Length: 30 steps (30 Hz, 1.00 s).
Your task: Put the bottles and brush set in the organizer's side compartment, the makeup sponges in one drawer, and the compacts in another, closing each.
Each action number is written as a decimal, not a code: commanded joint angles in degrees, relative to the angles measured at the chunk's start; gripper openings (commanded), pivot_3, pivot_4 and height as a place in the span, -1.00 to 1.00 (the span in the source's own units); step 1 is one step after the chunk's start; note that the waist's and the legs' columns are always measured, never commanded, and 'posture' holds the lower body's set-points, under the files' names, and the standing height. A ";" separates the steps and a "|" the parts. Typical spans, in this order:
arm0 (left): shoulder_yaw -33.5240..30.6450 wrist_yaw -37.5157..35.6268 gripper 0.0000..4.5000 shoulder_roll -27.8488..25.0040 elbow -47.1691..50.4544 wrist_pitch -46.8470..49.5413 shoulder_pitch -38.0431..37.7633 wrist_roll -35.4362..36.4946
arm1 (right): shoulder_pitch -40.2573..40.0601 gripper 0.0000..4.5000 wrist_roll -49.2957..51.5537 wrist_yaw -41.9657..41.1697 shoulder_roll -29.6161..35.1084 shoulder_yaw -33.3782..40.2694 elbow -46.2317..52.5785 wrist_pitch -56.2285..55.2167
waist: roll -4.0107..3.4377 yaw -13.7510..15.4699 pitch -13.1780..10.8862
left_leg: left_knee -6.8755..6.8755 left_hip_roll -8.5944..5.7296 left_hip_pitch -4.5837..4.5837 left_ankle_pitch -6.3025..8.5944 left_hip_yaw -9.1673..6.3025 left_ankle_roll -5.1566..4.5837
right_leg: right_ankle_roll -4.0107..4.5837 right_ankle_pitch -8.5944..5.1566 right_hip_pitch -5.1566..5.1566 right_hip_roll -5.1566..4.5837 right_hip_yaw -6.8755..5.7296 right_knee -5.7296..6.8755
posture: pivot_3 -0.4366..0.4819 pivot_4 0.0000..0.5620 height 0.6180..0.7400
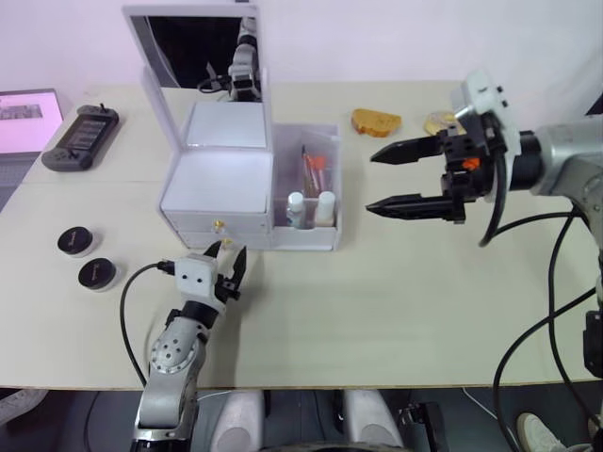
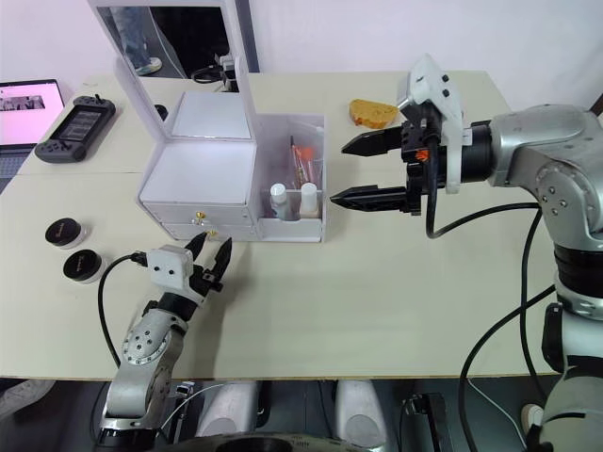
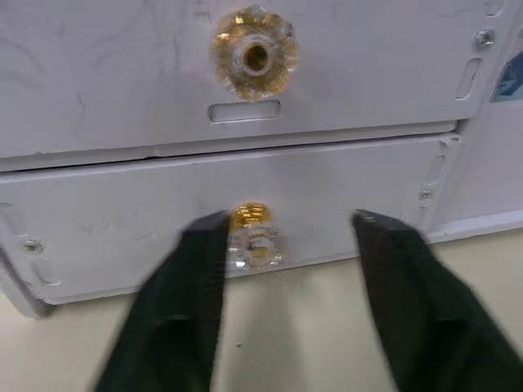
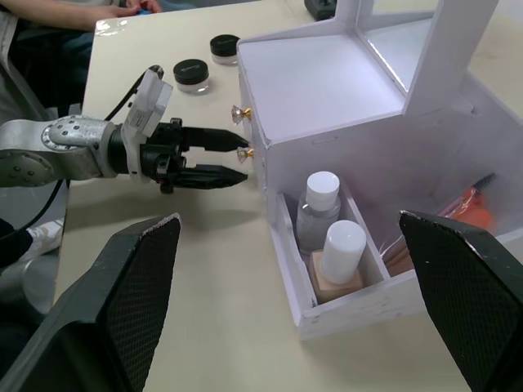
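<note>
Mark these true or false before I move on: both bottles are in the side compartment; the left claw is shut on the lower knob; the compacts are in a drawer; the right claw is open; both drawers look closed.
1. True: both bottles stand in the side compartment.
2. False: the left claw is open, its fingers either side of the lower knob.
3. False: both compacts sit on the table.
4. True: the right claw is open and empty.
5. True: both drawers look closed.

Pale beige table [image 1: 396, 311] before a plain white wall [image 1: 396, 38], dark floor [image 1: 452, 414] under its near edge.
</note>
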State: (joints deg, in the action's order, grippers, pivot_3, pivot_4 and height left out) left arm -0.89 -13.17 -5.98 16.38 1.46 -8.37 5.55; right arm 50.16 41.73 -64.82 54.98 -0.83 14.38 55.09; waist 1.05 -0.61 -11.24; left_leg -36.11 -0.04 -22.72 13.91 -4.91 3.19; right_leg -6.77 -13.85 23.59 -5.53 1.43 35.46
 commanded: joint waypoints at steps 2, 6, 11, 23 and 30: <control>0.24 1.37 -0.86 0.04 1.49 -1.57 -0.29 -0.97 | 1.56 1.00 0.39 0.55 0.57 1.83 1.44 0.01 | 0.00 0.02 0.00 | -0.01 0.00 -0.01 0.00 0.00 0.00 | 0.00 0.00 0.00 0.00 0.00 -0.01 | -0.05 -0.47 1.00; 0.35 2.19 -0.85 0.17 1.56 -1.14 -0.21 -1.24 | 1.54 1.00 0.25 0.78 0.48 1.71 1.43 -0.13 | 0.00 0.02 0.00 | -0.01 -0.01 -0.01 0.00 0.00 0.00 | 0.00 0.00 -0.01 0.00 0.00 -0.02 | -0.05 -0.47 1.00; 1.05 1.70 -0.85 0.01 4.16 -0.51 -2.40 -0.71 | 1.59 1.00 0.04 0.66 0.34 1.53 1.15 -0.52 | 0.00 -0.08 0.00 | 0.00 -0.01 0.00 0.00 0.00 0.00 | 0.00 0.00 -0.01 0.00 0.00 -0.01 | -0.05 -0.47 1.00; 0.24 -0.63 -0.85 -2.33 15.78 1.39 -14.45 2.99 | 2.35 1.00 -0.74 -0.69 -0.97 -0.38 -0.92 -1.64 | -0.01 -0.18 -0.01 | 0.00 0.00 0.00 0.01 0.01 -0.01 | 0.15 -0.09 0.01 0.00 0.01 -0.02 | -0.05 -0.47 1.00; 0.17 -3.87 -0.85 -5.37 19.50 1.21 -20.21 5.66 | 2.31 1.00 -1.38 -1.82 -1.43 -0.86 -1.89 -2.16 | -0.01 -0.20 -0.01 | 0.01 0.00 -0.11 0.14 0.04 -0.24 | 0.12 -0.11 0.06 0.00 0.01 -0.18 | -0.05 -0.47 1.00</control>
State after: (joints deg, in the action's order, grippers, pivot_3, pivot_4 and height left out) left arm -0.66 -15.71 -10.88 32.60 3.67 -27.38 9.66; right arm 51.08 40.63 -65.93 53.29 -2.37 11.91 54.10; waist 1.04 -0.80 -11.24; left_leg -36.10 -0.04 -22.87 14.05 -4.87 2.95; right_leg -6.65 -13.96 23.68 -5.53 1.45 35.29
